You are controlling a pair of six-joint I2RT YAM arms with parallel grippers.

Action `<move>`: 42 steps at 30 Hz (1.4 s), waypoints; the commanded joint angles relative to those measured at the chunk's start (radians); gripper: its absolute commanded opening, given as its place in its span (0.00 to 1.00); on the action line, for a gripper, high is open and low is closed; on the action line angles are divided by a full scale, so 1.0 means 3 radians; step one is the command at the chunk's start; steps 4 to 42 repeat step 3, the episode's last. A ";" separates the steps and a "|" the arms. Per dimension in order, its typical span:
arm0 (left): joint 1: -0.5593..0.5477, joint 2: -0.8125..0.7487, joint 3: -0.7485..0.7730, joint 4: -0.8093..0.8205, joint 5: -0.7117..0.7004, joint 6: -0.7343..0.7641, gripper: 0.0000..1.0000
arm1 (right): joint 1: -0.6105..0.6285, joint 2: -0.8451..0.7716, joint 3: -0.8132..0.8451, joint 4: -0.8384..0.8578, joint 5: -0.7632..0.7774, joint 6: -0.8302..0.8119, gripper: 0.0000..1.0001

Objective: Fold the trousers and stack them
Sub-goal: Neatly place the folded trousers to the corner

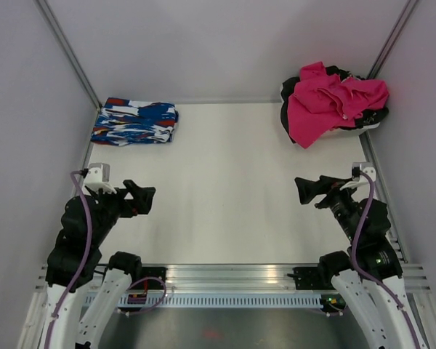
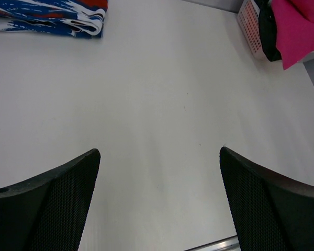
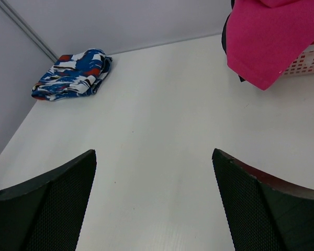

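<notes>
The trousers (image 1: pixel 135 122), royal blue with white, red and black blotches, lie folded in a flat bundle at the far left corner of the table. They also show in the left wrist view (image 2: pixel 52 15) and the right wrist view (image 3: pixel 73 74). My left gripper (image 1: pixel 144 198) is open and empty, high over the near left of the table, well short of the trousers. My right gripper (image 1: pixel 307 190) is open and empty over the near right. Between the fingers in the left wrist view (image 2: pixel 159 157) and the right wrist view (image 3: pixel 154 157) only bare table shows.
A white basket (image 1: pixel 363 122) at the far right corner holds a heap of pink cloth (image 1: pixel 330 102) over dark cloth; it also shows in the left wrist view (image 2: pixel 251 26). Grey walls close the table on three sides. An aluminium rail (image 1: pixel 225 276) runs along the near edge.
</notes>
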 commanded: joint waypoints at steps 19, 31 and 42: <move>0.0006 0.0062 0.0010 -0.0028 -0.0212 -0.0152 1.00 | 0.0009 0.0167 0.0156 0.0050 -0.0078 -0.0006 0.98; 0.0006 0.0062 0.0010 -0.0028 -0.0212 -0.0152 1.00 | 0.0009 0.0167 0.0156 0.0050 -0.0078 -0.0006 0.98; 0.0006 0.0062 0.0010 -0.0028 -0.0212 -0.0152 1.00 | 0.0009 0.0167 0.0156 0.0050 -0.0078 -0.0006 0.98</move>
